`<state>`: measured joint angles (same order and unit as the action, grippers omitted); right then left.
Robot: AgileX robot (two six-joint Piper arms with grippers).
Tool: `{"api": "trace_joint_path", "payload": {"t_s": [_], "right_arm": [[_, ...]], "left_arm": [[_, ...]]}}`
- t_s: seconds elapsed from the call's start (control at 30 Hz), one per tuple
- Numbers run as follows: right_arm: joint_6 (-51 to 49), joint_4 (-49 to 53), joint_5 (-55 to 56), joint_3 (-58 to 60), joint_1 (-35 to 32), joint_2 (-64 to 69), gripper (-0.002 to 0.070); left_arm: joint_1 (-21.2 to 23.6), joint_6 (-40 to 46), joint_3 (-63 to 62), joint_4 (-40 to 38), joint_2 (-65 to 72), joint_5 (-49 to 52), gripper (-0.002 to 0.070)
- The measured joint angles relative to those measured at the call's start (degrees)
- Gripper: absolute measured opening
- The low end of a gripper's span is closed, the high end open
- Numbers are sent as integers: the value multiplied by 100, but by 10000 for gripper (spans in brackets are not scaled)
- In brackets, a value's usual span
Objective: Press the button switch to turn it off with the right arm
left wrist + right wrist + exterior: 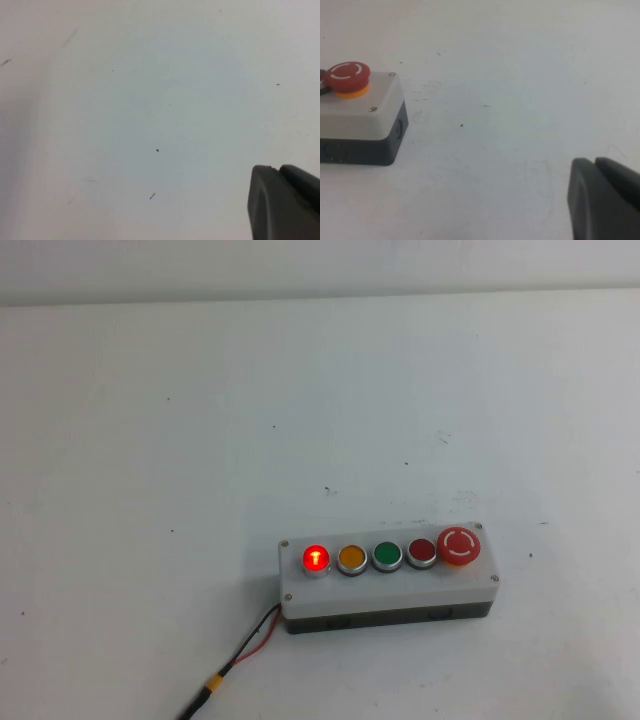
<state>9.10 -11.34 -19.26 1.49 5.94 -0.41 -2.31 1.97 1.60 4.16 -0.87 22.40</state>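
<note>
This looks like a lab or test room for robots. A plain white table [200, 440] fills almost every view, with small dark marks and scuffs on it. At about 5 o'clock on the table sits a grey button box [388, 583] like the ones on factory machines. It has a row of round buttons and a big red stop button [459, 545]. One red button [316, 559] glows. Red and black wires [255, 643] run off toward 7 o'clock. The dark left gripper [285, 205] and right gripper [605, 200] hang over bare table.
</note>
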Motion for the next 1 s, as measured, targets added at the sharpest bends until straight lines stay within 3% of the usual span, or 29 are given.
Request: {"api": "trace_joint_path", "payload": {"t_s": [1.0], "right_arm": [[0,-271,0,0,0,0,-16]], "left_arm": [[0,0,0,0,0,0,-2]]}}
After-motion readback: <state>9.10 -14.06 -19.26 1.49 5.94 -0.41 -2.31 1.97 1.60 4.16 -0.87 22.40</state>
